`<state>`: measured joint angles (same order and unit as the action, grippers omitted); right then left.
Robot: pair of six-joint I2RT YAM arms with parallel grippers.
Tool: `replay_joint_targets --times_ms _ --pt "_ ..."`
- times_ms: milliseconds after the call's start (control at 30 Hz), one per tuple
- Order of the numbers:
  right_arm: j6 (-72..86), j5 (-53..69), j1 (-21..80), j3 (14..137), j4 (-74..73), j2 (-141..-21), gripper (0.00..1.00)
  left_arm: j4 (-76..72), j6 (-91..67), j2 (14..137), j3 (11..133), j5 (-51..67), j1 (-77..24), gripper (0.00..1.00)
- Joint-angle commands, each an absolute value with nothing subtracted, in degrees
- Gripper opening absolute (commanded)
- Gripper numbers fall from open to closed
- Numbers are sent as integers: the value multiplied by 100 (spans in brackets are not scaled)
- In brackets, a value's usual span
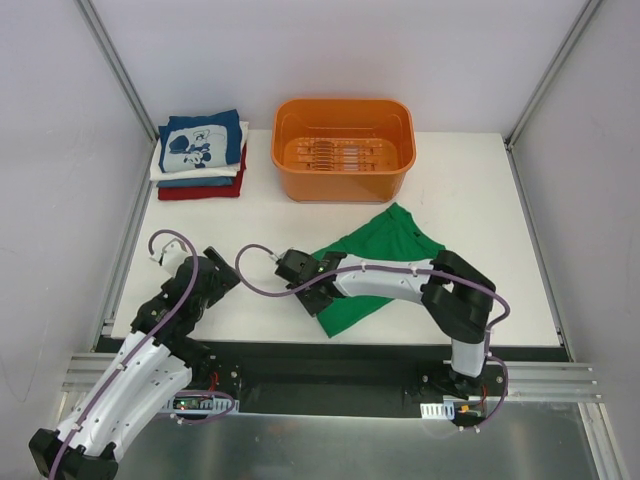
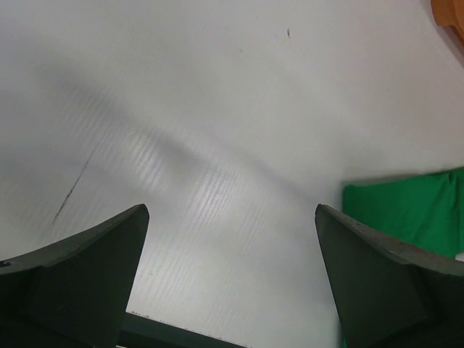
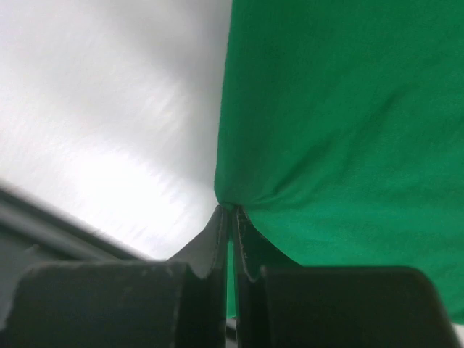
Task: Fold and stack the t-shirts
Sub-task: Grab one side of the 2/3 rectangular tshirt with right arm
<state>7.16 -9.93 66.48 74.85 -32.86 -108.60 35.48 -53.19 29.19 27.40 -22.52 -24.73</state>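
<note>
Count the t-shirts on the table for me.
5. One green shirt lies loose near the middle, pinched by the right gripper. Four folded ones are stacked at the far left: navy printed on top, then white, blue-grey, red. More could hide inside.

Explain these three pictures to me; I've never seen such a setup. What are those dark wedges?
A robot's left arm and right arm are bolted at the near edge of a white table. The wide picture looks down from above and behind them; the other two come from a camera on each wrist, so the dark wedges are that arm's own fingers. On the table lie a green t-shirt, a stack of folded shirts at the far left and an orange tub. The left gripper is open, holding nothing. The right gripper is shut, pinching the green t-shirt's edge.
</note>
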Motion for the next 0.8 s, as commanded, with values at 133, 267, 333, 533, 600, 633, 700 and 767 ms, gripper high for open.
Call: replay_joint_targets --times_ms 133,267,333,533,600,633,700,767 --pt "1046 720 6908 7636 -2768 -10186 1 3621 -5353 3023 2944 -2882 -2408 99" --pt "1037 782 6943 7699 -2795 -10116 1 3630 -5370 3041 2927 -2892 -2399 99" --pt "1028 738 6908 7699 -2804 -10011 1 3621 -5361 3041 2935 -2900 -2399 99" --pt "941 607 6637 7515 -2935 -9520 1 3630 -5370 3041 2944 -2883 -2391 99" --pt "914 537 6531 7427 -3006 -9379 1 3621 -5370 3041 2953 -2857 -2391 99" --pt "897 510 6426 7401 -3084 -9308 1 3621 -5361 3041 2953 -2856 -2391 99" --pt "844 396 6320 7313 -3181 -9106 1 3621 -5353 3050 2944 -2891 -2391 99" --pt "774 343 6170 7242 -3296 -8887 1 3621 -5353 3085 2936 -2892 -2391 99"
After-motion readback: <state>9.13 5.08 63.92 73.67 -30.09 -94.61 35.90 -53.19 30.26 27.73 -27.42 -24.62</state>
